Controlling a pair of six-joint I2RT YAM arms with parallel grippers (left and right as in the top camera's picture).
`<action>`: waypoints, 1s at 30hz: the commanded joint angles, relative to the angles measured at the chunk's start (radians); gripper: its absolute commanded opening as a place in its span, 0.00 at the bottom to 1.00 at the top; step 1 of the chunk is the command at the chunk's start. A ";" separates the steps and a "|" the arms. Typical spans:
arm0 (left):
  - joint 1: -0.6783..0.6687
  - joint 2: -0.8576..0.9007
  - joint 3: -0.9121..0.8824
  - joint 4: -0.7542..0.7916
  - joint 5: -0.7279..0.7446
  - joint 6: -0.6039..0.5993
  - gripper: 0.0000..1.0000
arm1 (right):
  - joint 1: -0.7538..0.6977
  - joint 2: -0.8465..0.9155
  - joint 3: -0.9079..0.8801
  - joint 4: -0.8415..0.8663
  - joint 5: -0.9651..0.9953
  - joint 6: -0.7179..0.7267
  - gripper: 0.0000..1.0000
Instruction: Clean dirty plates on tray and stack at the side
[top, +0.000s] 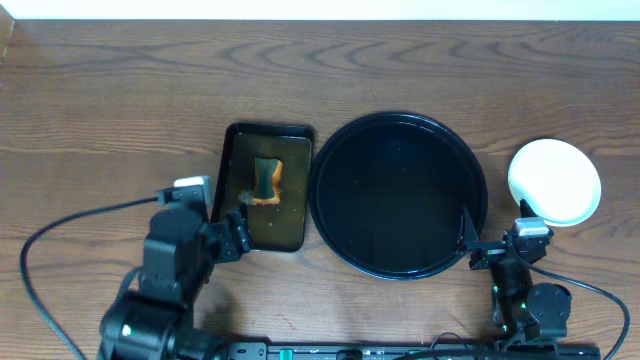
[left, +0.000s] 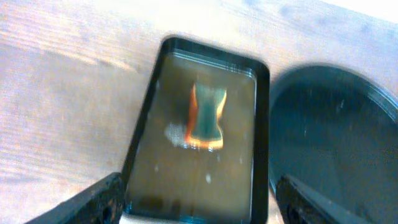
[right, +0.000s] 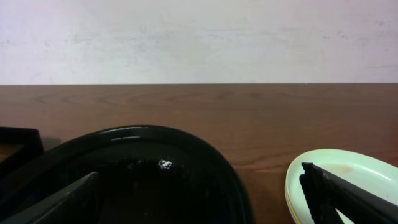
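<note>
A stack of pale round shallow plates (top: 555, 182) sits on the brown wooden table (top: 110, 120) toward its right edge. It is just beside the right rim of the large round glossy black tray (top: 340, 215) and not on it. From the right wrist camera the top plate (right: 348, 177) looks pale mint, with further rims showing under it. I cannot tell how many plates the stack holds.

The round tray lies at the middle of the table. A smaller rectangular dark tray (top: 295, 135) sits close against its left side, filled with brownish water. A blue-green sponge with orange edges (top: 266, 180) lies in that water.

The left gripper (top: 225, 238) hangs over the near end of the rectangular tray, jaws spread wide and grasping nothing. The right gripper (top: 497, 228) is at the front edge, between the round tray and the plates. It is also released, one finger (right: 62, 202) over the tray rim and the other over the stack.
</note>
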 joint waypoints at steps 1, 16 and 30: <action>0.048 -0.100 -0.106 0.075 -0.017 0.010 0.79 | 0.009 -0.004 -0.001 -0.004 -0.004 0.006 0.99; 0.200 -0.520 -0.581 0.663 0.060 0.098 0.79 | 0.009 -0.004 -0.001 -0.004 -0.004 0.006 0.99; 0.201 -0.600 -0.686 0.600 0.056 0.187 0.79 | 0.009 -0.004 -0.001 -0.004 -0.004 0.006 0.99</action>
